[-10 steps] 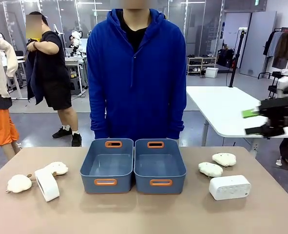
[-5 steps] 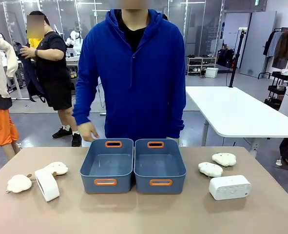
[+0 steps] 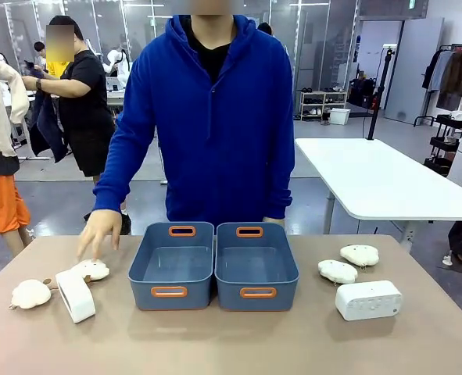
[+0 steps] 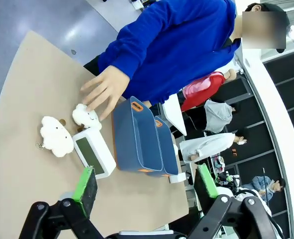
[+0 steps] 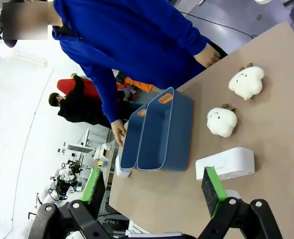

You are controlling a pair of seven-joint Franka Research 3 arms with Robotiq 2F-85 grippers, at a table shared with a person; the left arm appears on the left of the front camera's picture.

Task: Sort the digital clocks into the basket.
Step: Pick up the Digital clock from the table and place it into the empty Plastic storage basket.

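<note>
at the lower left of the front view a digital clock lies on the bench between two plush toys, its long axis slanting from upper left to lower right. the person's hand reaches down to the plush just above it. at centre stand the left basket and the right basket, side by side and both with nothing in them. at the lower right, below two more plush toys, the second clock lies with its long axis across the picture. the left wrist view adds the left claw, spread wide and holding nothing, with the slanted clock just above its left-hand pad, face turned sideways. the right wrist view adds the right claw, also wide and empty, the second clock just above its right-hand pad. each clock likely falls to the arm on its own side. the left one probably needs a wrist turn, and care for the hand close by.
</note>
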